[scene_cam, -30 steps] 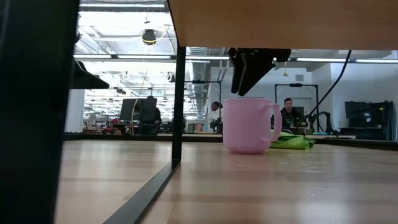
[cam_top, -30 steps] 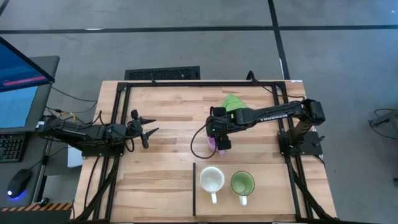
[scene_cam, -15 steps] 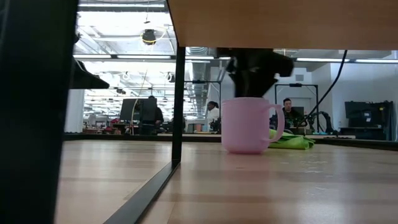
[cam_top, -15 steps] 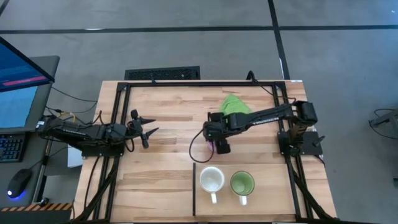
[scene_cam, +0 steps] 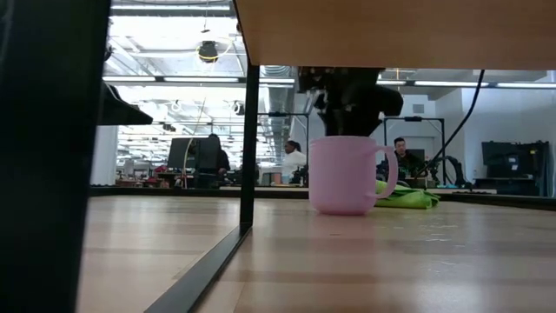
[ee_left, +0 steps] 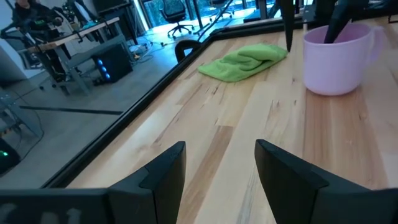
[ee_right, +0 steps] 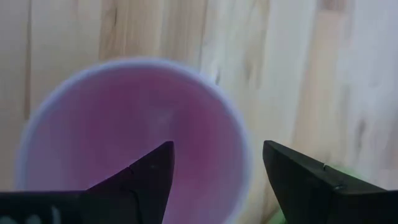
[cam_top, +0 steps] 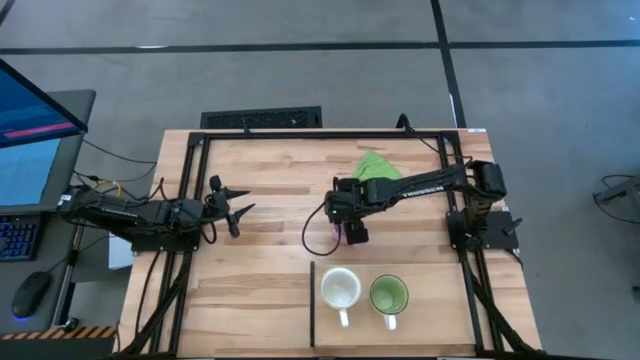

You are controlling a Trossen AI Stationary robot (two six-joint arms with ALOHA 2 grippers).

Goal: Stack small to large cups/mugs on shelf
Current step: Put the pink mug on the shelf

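right gripper: I have the right gripper (cam_top: pixel 352 232) down over the purple mug (scene_cam: pixel 346 174) near the middle of the table (cam_top: pixel 260 270), fingers apart and straddling the rim, one finger (ee_right: pixel 134 180) inside the mug and the other (ee_right: pixel 305 180) outside its wall; not yet closed on it
purple mug: I see it upright on the bare wood, handle out to one side in the low view, just beside the green cloth (cam_top: pixel 376 165), which lies behind it toward the far edge
left gripper: my left gripper (cam_top: pixel 238 212) waits at the left side of the table, well apart from the mugs, fingers (ee_left: pixel 165 171) spread open and holding nothing
white mug: the white mug (cam_top: pixel 341 291) stands upright on the shelf (cam_top: pixel 440 320), just right of the thin black strip (cam_top: pixel 312 305), handle toward the near edge
green mug: the green mug (cam_top: pixel 390 296) stands upright just beside the white one on its right, apart from it, handle also toward the near edge
stacking: I count all three mugs standing singly, none inside another, and the purple one off the shelf
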